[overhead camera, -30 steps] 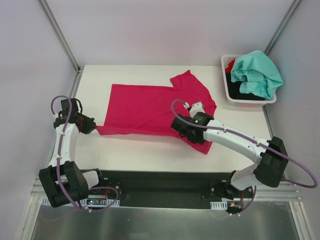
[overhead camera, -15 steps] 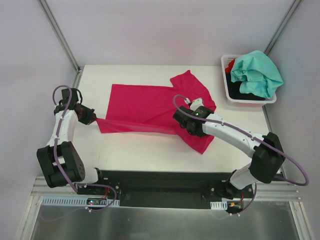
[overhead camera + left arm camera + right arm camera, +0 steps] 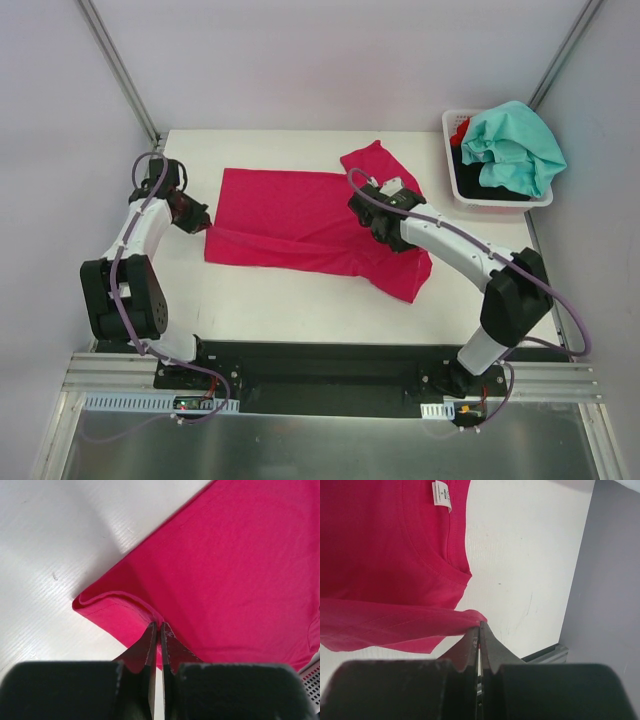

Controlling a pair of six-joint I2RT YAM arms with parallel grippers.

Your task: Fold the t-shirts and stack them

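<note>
Partly folded magenta-pink t-shirt (image 3: 290, 215)

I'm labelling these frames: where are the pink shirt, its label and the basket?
pink shirt (image 3: 290, 215), top view, flat middle of its body
label (image 3: 442, 494), right wrist view, centre of the tag
basket (image 3: 500, 204), top view, near white wall

You have bare desk (image 3: 290, 295) along the near edge and a narrow strip beyond the pink t-shirt (image 3: 280, 210), which covers the middle. The white basket (image 3: 500, 203), heaped with a teal t-shirt (image 3: 515, 145), blocks the far right corner; the left wall (image 3: 60, 150) stands close beside your left arm (image 3: 140, 230)
</note>
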